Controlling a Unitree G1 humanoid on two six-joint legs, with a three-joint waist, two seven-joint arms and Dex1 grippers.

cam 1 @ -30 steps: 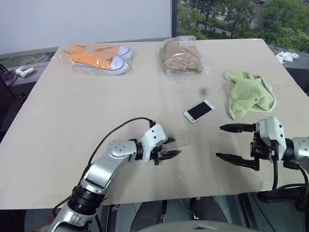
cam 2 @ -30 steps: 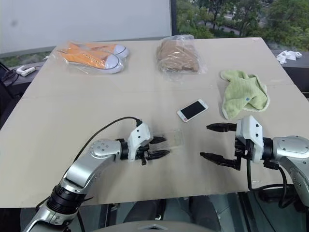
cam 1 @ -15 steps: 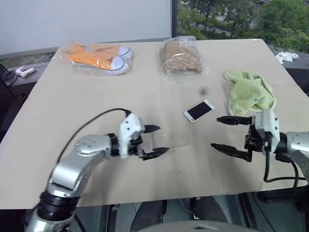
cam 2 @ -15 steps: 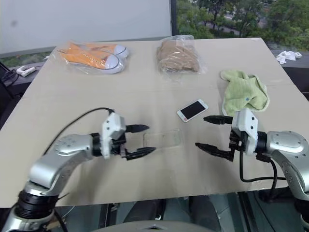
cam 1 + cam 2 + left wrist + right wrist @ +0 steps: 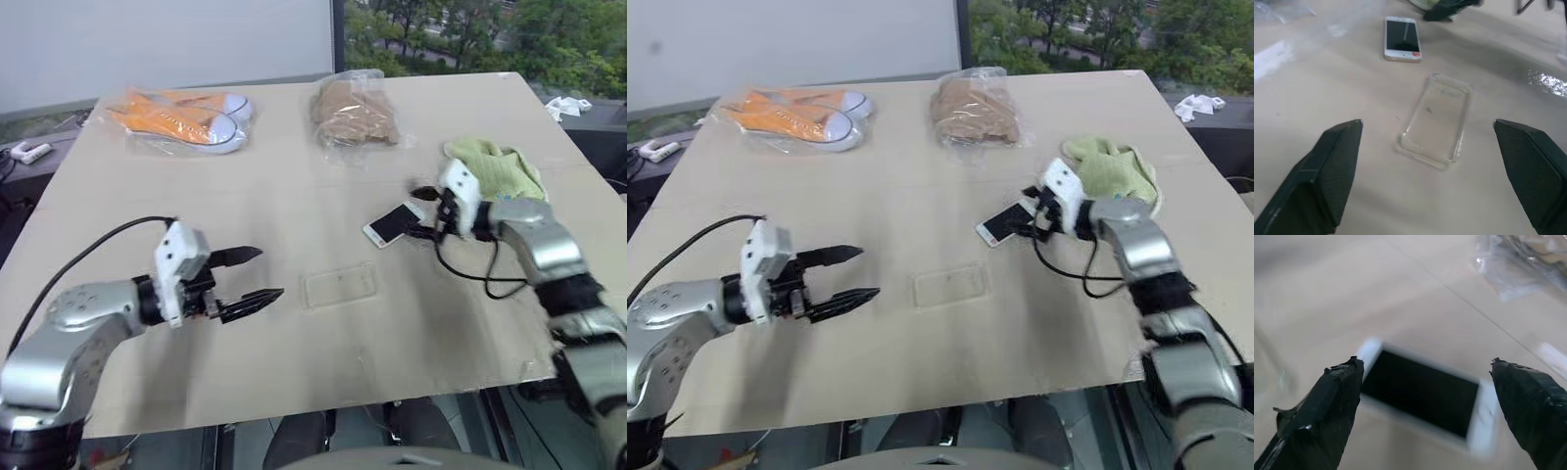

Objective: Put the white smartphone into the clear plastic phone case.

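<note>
1. Slim white smartphone with black screen (image 5: 390, 224) lies flat on the tan table (image 5: 294, 206), just in front of your right claw (image 5: 423, 213), whose jaws are wide open and empty.
2. Thin, stiff, probably slick: pinch its long edges, not the glass.
3. Clear plastic phone case (image 5: 1437, 120) lies flat mid-table, likely light and flexible, so it may skid.
4. Left claw (image 5: 250, 276) gapes wide, empty, apart from case.

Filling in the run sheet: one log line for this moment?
left gripper: open, empty | right gripper: open, straddling white smartphone | clear case: flat on table, empty
</note>
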